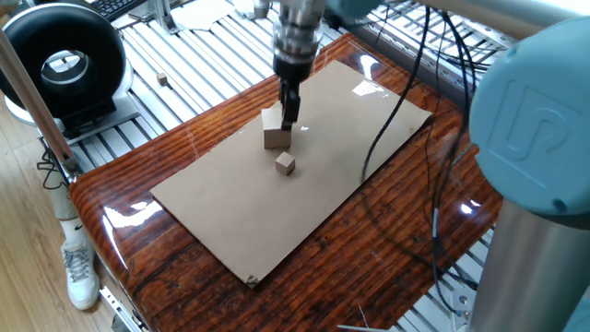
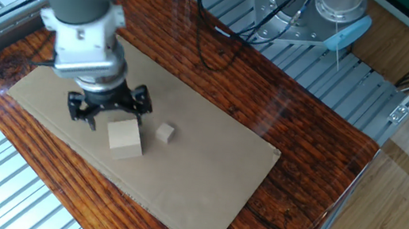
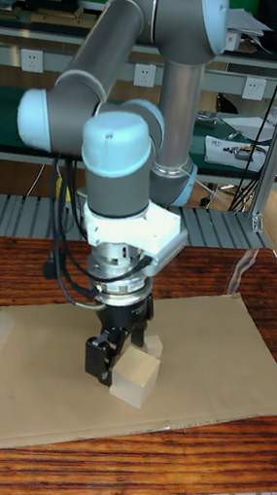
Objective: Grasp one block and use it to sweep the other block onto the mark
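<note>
The larger pale block (image 1: 276, 132) (image 2: 124, 136) (image 3: 137, 380) rests on the tan cardboard sheet (image 1: 230, 212) (image 2: 204, 171). My gripper (image 1: 289, 118) (image 2: 109, 109) (image 3: 119, 349) hovers just above and behind it. It is open, the fingers spread wide with nothing between them. The small brownish block (image 1: 286, 164) (image 2: 165, 132) (image 3: 154, 345) sits a short way from the pale one, apart from it. I cannot make out the mark in any view.
A black round device (image 1: 60, 65) stands off the table's far left. A stray small cube (image 1: 162, 79) lies on the metal slats there. Black cables (image 1: 415, 138) hang over the sheet's right side. The glossy wooden table edge (image 1: 120, 249) is close to the sheet.
</note>
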Tool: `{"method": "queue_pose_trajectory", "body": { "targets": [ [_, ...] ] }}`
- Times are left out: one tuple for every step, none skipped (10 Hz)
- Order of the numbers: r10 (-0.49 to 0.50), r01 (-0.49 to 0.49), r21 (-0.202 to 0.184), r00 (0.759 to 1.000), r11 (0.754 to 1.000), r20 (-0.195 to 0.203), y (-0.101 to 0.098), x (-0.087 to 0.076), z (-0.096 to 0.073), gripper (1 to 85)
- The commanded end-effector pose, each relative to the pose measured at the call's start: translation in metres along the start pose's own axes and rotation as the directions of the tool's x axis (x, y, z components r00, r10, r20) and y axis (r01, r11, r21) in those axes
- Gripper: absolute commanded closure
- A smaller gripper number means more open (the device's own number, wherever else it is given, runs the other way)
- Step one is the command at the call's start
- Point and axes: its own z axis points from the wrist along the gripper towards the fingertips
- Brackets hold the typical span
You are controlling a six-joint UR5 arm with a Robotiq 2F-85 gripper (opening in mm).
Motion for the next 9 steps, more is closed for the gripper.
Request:
{"method": "queue_pose_trajectory", "body": {
  "targets": [
    [0.024,-0.024,-0.017,0.999,1.000,-0.048,-0.009,0.000,-0.042,7.7],
    [0.041,-0.040,0.023,0.998,0.999,-0.041,-0.020,-0.008,-0.041,34.3],
    [0.070,-0.068,0.056,0.997,0.996,-0.038,-0.030,-0.014,-0.039,66.0],
    [0.094,-0.092,0.066,0.995,0.994,-0.030,-0.033,-0.017,-0.038,72.3],
    [0.106,-0.104,0.094,0.994,0.990,-0.017,-0.041,-0.019,-0.038,84.7],
    [0.107,-0.105,0.106,0.994,0.989,-0.008,-0.046,-0.022,-0.036,84.7],
    [0.106,-0.106,0.101,0.994,0.989,0.006,-0.048,-0.027,-0.032,84.7],
    [0.103,-0.104,0.091,0.994,0.990,0.020,-0.048,-0.030,-0.031,84.7],
    [0.098,-0.100,0.088,0.995,0.991,0.023,-0.050,-0.029,-0.031,84.7]
  ]
}}
